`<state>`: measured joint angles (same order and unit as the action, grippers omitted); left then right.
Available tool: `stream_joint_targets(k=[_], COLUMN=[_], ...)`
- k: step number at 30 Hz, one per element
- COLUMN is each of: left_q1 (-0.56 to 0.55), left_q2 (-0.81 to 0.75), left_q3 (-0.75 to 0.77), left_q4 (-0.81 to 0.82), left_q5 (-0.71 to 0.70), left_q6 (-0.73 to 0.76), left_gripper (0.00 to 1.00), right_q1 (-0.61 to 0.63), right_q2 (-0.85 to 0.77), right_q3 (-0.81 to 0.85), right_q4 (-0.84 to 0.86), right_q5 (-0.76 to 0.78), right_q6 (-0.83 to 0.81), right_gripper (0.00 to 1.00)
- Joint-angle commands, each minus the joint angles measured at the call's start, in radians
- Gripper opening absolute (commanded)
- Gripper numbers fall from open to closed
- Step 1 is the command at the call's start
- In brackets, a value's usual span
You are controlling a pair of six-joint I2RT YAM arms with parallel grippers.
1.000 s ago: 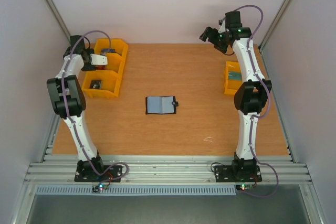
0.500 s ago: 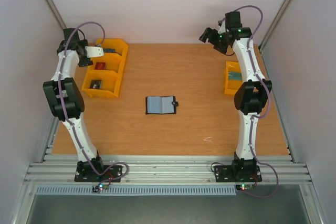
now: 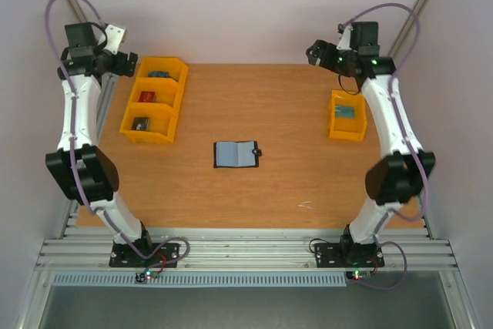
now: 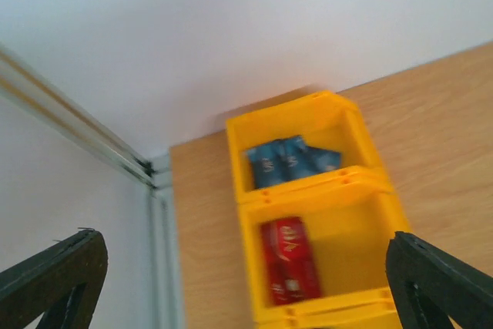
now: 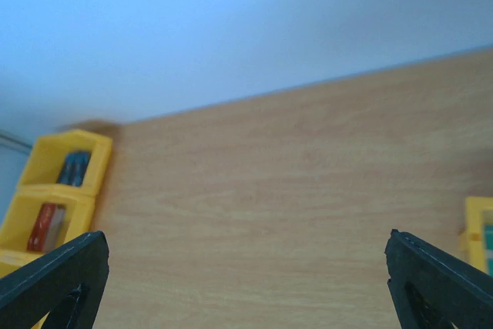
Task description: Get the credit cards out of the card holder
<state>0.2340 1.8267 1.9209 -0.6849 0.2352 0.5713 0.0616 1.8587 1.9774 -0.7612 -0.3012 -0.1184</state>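
- Top external: holder [image 3: 236, 154] lies open mid-surface, apparently emptied.
- Far-left bins [image 4: 308, 182] hold the cards [image 4: 291, 261], seemingly sorted by colour.
- Raised far back, left end effector [image 3: 122, 58] and right end effector [image 3: 317, 52] hang with fingers apart, empty.

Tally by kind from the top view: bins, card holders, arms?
Yellow bins: 4 (three left, one right)
Card holder: 1
Robot arms: 2
Total: 7
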Motion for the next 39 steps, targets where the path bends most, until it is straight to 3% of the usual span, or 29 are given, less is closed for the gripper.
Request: stream_joint_targets(k=[1, 6, 11, 17, 21, 26, 28, 31, 33, 39], left_q1=[0.0, 0.001, -0.001, -0.001, -0.005, -0.006, -0.032, -0.053, -0.055, -0.126], left_q2=[-0.081, -0.204, -0.399, -0.633, -0.698, -0.762, -0.764, -0.751, -0.747, -0.681], left_q3=[-0.15, -0.315, -0.549, -0.923, -1.098, -1.392, -1.476, -1.555, -1.612, -1.649], left_q4=[0.074, 0.106, 0.174, 0.34, 0.463, 0.916, 0.994, 1.066, 1.161, 1.296], left_q5=[0.043, -0.02, -0.084, -0.065, -0.078, -0.071, -0.104, -0.287, -0.35, -0.358], left_q6=[-0.479, -0.77, -0.858, -0.85, -0.83, -0.694, -0.664, -0.677, -0.676, -0.75], left_gripper=[0.99, 0.99, 0.99, 0.99, 0.99, 0.99, 0.99, 0.99, 0.99, 0.99], right_q1=[-0.02, -0.047, -0.048, -0.048, -0.047, -0.047, -0.048, -0.048, -0.047, -0.048], right_q2=[-0.284, -0.589, -0.841, -0.987, -0.98, -0.848, -0.771, -0.645, -0.571, -0.519], right_q3=[-0.261, -0.655, -1.105, -1.345, -1.448, -1.593, -1.624, -1.679, -1.683, -1.669], right_q4=[0.288, 0.556, 0.966, 0.909, 0.932, 1.139, 1.245, 1.464, 1.512, 1.54], right_q5=[0.107, 0.33, 0.461, 0.477, 0.456, 0.388, 0.39, 0.371, 0.358, 0.285], right_q6=[-0.102, -0.232, -0.405, -0.362, -0.291, -0.233, -0.23, -0.26, -0.279, -0.328], right_gripper=[0.98, 0.98, 0.99, 0.98, 0.99, 0.99, 0.98, 0.99, 0.98, 0.98])
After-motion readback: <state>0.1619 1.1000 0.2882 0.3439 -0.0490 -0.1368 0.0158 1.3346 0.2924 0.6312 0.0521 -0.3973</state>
